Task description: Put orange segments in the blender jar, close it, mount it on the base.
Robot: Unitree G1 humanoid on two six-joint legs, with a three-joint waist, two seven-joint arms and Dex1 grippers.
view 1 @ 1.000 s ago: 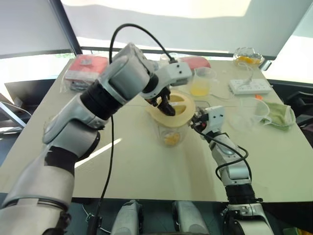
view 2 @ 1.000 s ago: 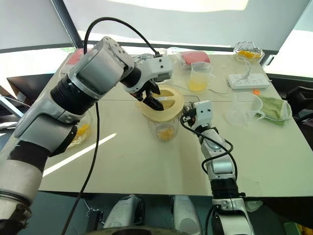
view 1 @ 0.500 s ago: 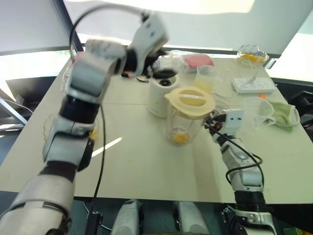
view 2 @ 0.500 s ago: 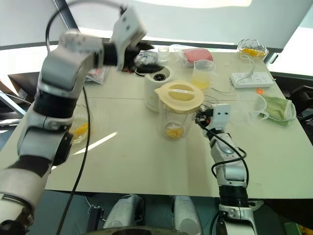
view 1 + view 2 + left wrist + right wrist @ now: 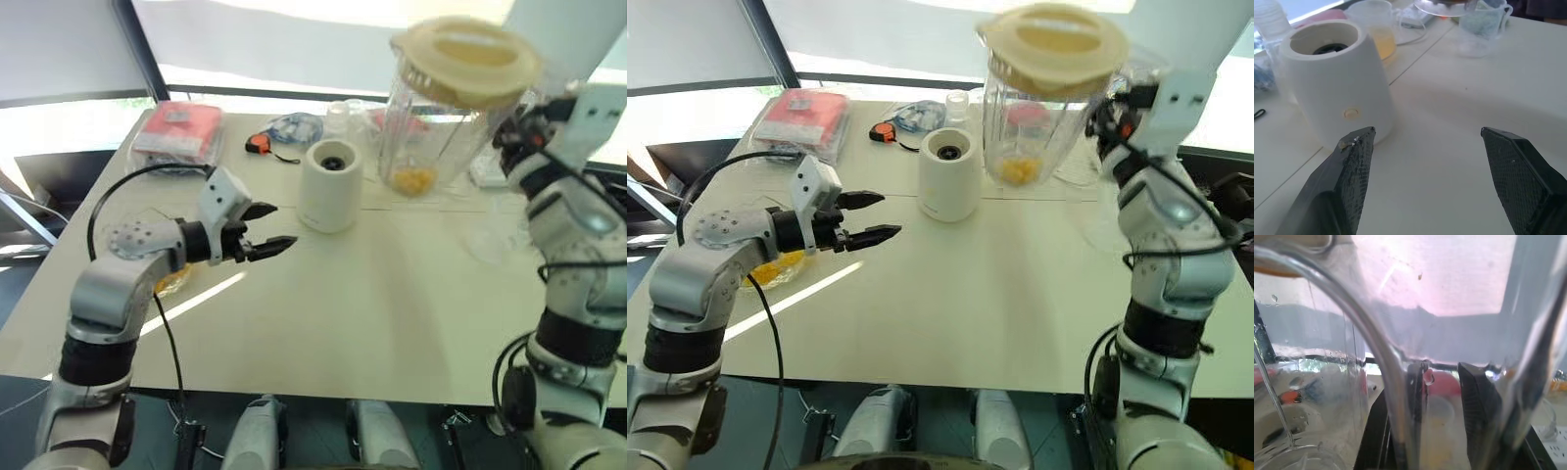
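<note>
1. Jar, lid on, lifted off bench since 0.5 s ago, clamped in right hand; orange segments inside.
2. Left hand pulled back, jaws apart, empty; base just ahead of it.

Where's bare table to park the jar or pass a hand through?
Bare: the wide table stretch in front of the base, from the left gripper across toward the right side and to the near edge. Crowded: the far edge behind the base, with red packet, tape measure and bottle.
</note>
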